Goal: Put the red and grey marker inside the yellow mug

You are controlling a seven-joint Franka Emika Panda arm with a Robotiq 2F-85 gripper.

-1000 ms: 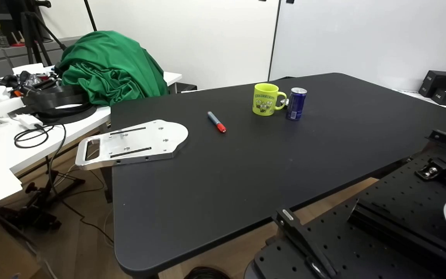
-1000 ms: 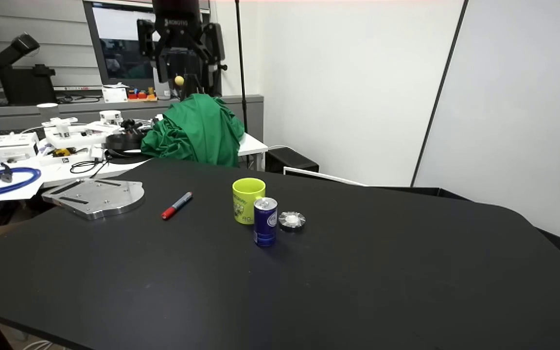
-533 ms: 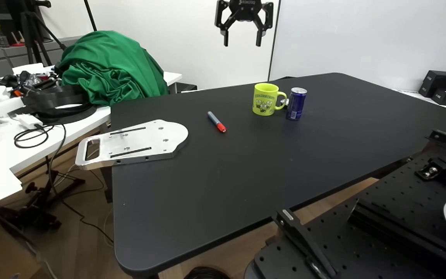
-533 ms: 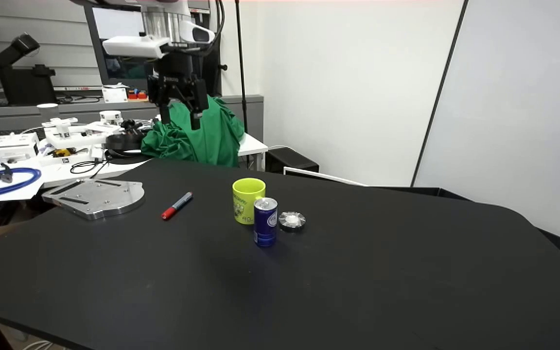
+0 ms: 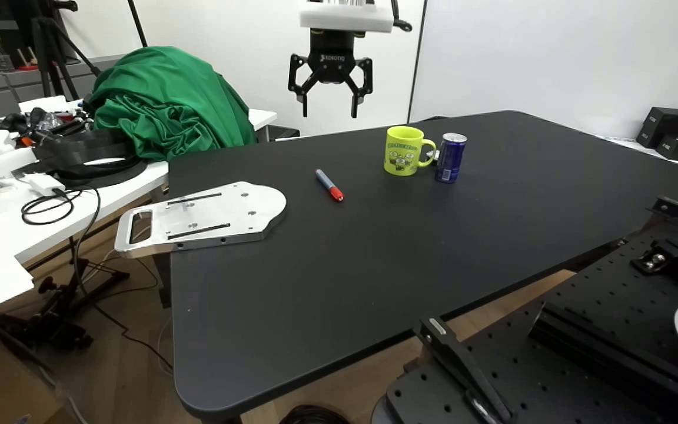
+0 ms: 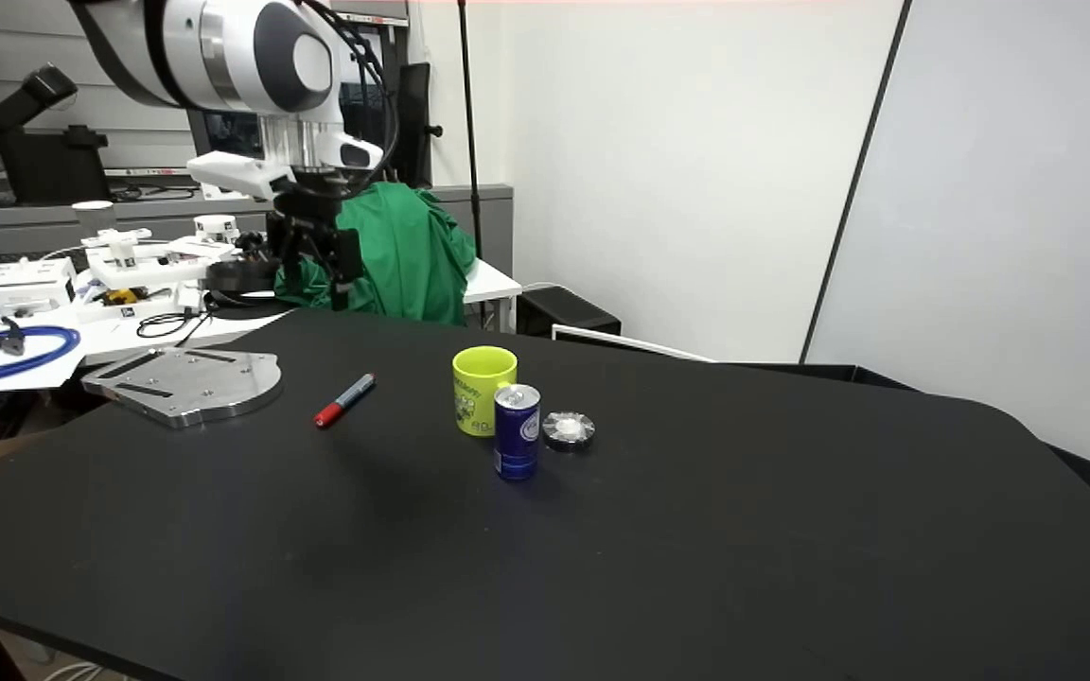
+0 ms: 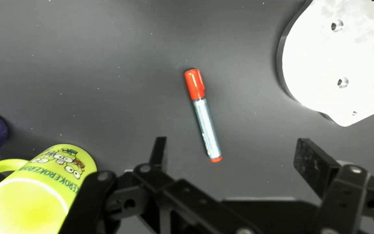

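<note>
The red and grey marker (image 5: 328,184) lies on the black table, and it also shows in an exterior view (image 6: 344,400). In the wrist view the marker (image 7: 208,125) has a red cap, a greyish barrel and a red end. The yellow mug (image 5: 401,154) stands upright, its handle towards the can; it also shows in an exterior view (image 6: 477,390) and at lower left in the wrist view (image 7: 52,172). My gripper (image 5: 329,114) is open and empty, pointing down, well above the table. In the wrist view the gripper (image 7: 232,139) has its fingers wide apart, the marker's lower end between and beyond them.
A dark-blue can (image 5: 450,159) stands beside the mug's handle. A black and white round roll (image 6: 568,431) lies near the can. A silver metal plate (image 5: 221,213) lies at the table's edge, on the marker's other side. A green cloth (image 5: 174,106) sits on the white side table.
My gripper has come down into an exterior view and moved left there. In both exterior views it is lower than before. The marker, mug and can have not moved.
</note>
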